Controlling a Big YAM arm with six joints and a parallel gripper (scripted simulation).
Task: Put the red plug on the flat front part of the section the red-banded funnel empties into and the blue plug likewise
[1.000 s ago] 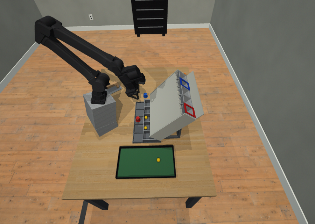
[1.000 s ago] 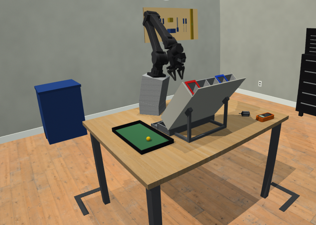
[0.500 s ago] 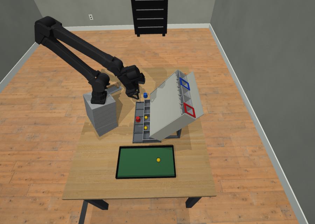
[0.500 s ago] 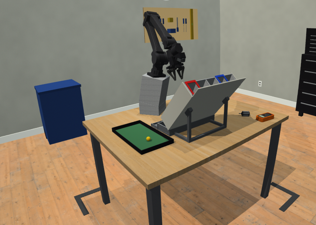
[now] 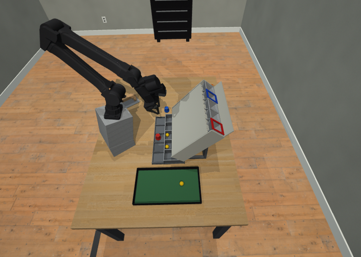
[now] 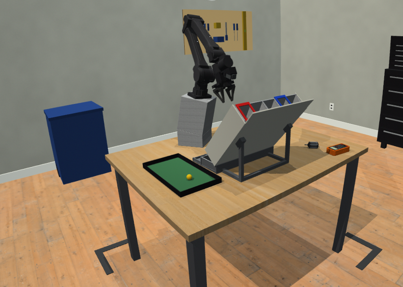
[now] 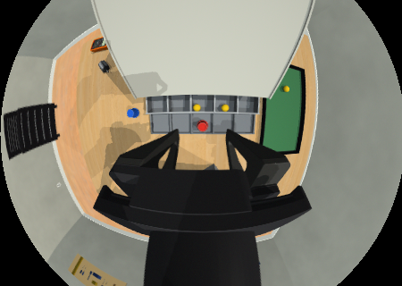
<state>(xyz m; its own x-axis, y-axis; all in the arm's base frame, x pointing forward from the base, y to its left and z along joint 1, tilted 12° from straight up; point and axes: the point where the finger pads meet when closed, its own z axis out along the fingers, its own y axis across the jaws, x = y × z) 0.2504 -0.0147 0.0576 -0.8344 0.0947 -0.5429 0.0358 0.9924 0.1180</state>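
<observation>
My gripper [image 5: 153,110] [image 6: 225,96] [image 7: 202,133] is open and empty. It hangs above the table just left of the blue plug [image 5: 166,109] [image 7: 132,113], which stands on the table by the far end of the grey section rack [image 5: 159,156]. The red plug [image 5: 157,136] [image 7: 202,126] stands on the flat front part of a section that holds a yellow marble [image 5: 167,134] [image 7: 196,108]. A second marble [image 5: 167,146] [image 7: 225,108] lies in the neighbouring section. The tilted cover [image 5: 192,123] [image 6: 260,127] [image 7: 202,35] carries the red-banded funnel [image 5: 218,131] [image 6: 240,111] and the blue-banded funnel [image 5: 207,94] [image 6: 280,96] at its top.
A green tray [image 5: 157,187] [image 6: 169,169] [image 7: 286,124] at the table's front holds one yellow marble [image 5: 181,183] [image 6: 188,177] [image 7: 286,88]. The arm's grey pedestal [image 5: 116,131] stands left of the rack. An orange meter [image 6: 337,148] and a small black tool [image 6: 312,144] lie behind the cover's stand.
</observation>
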